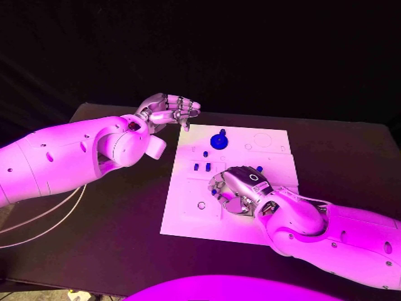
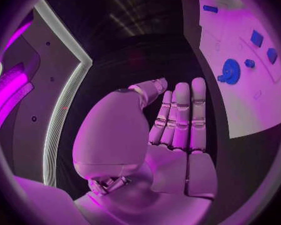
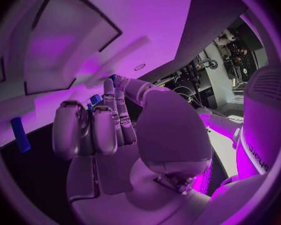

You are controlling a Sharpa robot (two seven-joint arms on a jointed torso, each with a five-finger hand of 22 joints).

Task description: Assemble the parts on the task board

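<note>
Right hand (image 1: 241, 191) sits over the near middle of the task board (image 1: 268, 141), palm down, fingers curled in; the right wrist view shows two fingers bent short and the others reaching toward a small blue part (image 3: 95, 99) at the fingertips. Whether anything is actually pinched there I cannot tell (the fingers themselves hide the contact).

Left hand (image 1: 169, 111) hangs just off the board's far left corner, above the black desk (image 1: 345, 157) and not touching the board. Fingers straight and pressed side by side, thumb alongside, nothing held (the left wrist view shows the palm bare).

Task board: white plate lying flat in the middle of the desk.

Parts relative to the board:
- blue gear (image 1: 219, 142), in the far half, left of the board's centre line; round disc with a short stem pointing away from the robot. Also seen in the left wrist view (image 2: 230, 71) with a smaller blue piece (image 2: 249, 63) just beside it.
- two short blue pegs (image 1: 202, 167), side by side, near the board's middle, between the gear and the right hand.
- one tiny blue piece (image 1: 205, 153) between the gear and the pegs.
- blue cylinder (image 3: 19, 134), close to the board's edge, well apart from the fingers.
</note>
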